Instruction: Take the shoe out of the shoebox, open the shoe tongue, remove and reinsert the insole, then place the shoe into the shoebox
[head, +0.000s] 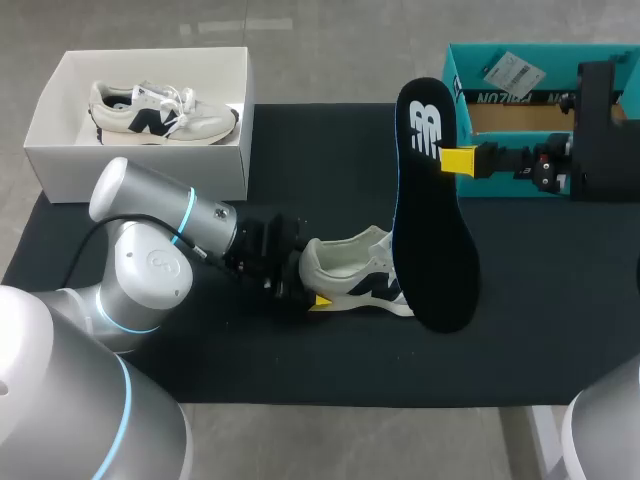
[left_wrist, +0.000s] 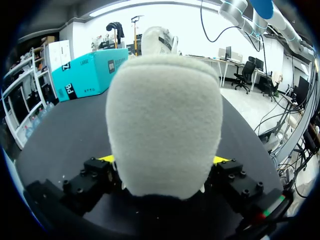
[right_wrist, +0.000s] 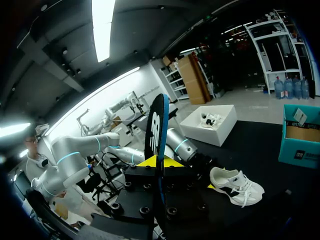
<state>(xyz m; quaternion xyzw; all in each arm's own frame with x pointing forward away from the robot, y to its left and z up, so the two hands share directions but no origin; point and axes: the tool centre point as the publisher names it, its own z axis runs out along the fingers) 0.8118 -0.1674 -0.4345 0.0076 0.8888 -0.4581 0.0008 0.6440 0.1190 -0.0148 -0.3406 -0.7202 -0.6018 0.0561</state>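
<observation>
- The left claw (head: 309, 283) sits left of centre in the head view, its fingers spread wide and pinching the heel of the shoe (head: 358, 277) from both sides.
- The shoe, white with dark side panels, lies on the black surface (head: 550, 300) near the middle of the frame, with its toe pointing right.
- The right claw (head: 452, 160) reaches in from the upper right, its fingers pressed nearly together on the thin edge of the insole (head: 433, 215).
- The insole is black with a white mark near its upper end. It is out of the shoe and held in the air, and in the head view it covers the shoe's toe.
- The teal shoebox (head: 468, 185) stands open at the upper right, behind the right claw.
- A white box (head: 60, 150) at the upper left holds a second shoe (head: 160, 113).
- The left wrist view shows mainly the pale, fuzzy back of the heel, with a yellow fingertip (left_wrist: 106, 158) touching it on each side. The shoe hides only the middle of the view.
- The right wrist view shows the insole edge-on, standing upright between the two yellow tips. Beyond it lie the whole shoe with its laces, the left arm at the shoe's heel, the white box farther off, and the teal shoebox to the shoe's far side.
</observation>
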